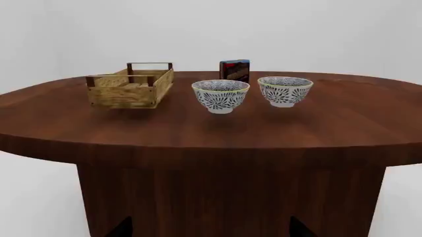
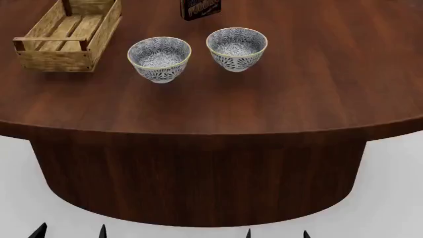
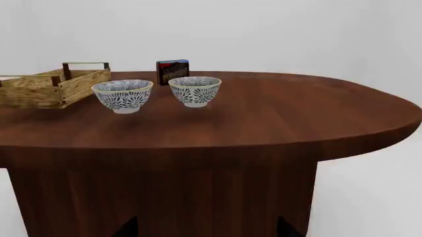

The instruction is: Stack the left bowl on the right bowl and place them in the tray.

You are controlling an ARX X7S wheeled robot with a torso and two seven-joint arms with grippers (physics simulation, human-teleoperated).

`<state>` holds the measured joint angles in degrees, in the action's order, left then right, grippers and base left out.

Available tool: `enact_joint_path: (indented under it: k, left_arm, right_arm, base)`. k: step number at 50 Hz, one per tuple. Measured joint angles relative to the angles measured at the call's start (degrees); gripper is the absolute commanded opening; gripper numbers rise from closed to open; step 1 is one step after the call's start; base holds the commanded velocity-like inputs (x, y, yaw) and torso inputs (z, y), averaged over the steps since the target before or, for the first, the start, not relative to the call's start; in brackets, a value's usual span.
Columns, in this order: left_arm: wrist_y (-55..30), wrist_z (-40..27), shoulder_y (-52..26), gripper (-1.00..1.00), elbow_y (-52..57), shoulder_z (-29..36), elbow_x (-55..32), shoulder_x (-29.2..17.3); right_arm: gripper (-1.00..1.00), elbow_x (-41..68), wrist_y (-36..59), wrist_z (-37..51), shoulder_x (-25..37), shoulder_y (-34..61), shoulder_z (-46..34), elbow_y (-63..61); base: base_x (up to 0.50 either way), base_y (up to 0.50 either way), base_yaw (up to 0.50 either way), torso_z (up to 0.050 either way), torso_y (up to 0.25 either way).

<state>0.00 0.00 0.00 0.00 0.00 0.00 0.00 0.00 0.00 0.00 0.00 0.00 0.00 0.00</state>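
Peeking in at the bottom edge of the head view are two pairs of dark fingertips, the left gripper (image 2: 71,231) and the right gripper (image 2: 276,233). Only the tips are showing, well short of the table and touching nothing. Tips of each pair are sitting apart, but too little is showing to call them released or clenched: cannot tell. Neither wrist view is showing its own fingers clearly, just dark wedges at the frame bottom.

Next out, the dark wood table (image 2: 218,109) is filling most of the head view, its rounded edge and a solid pedestal facing the robot.

Further back on the tabletop, the left bowl (image 2: 159,58) and the right bowl (image 2: 237,48) are sitting upright side by side, close together but not touching. Both are showing white with a dark floral pattern and a thin yellowish rim, and both are looking empty. The right bowl is sitting slightly further from the robot than the left one. Nothing is stacked yet.

Left of the left bowl, near it but apart, the tray (image 2: 63,58) is resting on the table: pale wood crate, slatted bottom, low sides, darker corner posts, long axis running away from the robot. Its inside is showing bare slats.

Farthest back, just behind the gap between the bowls, a blue-and-red box (image 1: 234,70) is standing upright, cut off by the top edge in the head view.
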Motion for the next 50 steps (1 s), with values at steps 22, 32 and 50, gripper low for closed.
enact_joint_path:
  k: [22,32,50]
  left_arm:
    - [2.18,-1.23,-1.67,1.00,-3.15,1.85,-4.48,-2.61]
    - [2.73,-1.72,-1.82,1.00,-2.64,2.57,-6.20,-3.78]
    - [-11.29,-4.59,-4.00,1.00,17.15,2.16,-10.81,-7.77]
  right_arm:
    - [1.00,14.69,-1.64,14.94,13.10,3.28,-15.64,0.59]
    - [1.00,16.40,-0.64,16.54,15.14,3.98,-16.69,-0.86]
    - [1.00,19.73,11.15,20.52,21.12,8.49,-14.76,-15.52]
  base:
    - [0.00,0.00,0.00,0.022,0.000]
    - [0.00,0.00,0.00,0.050,0.000]
    - [0.00,0.00,0.00,0.050,0.000]
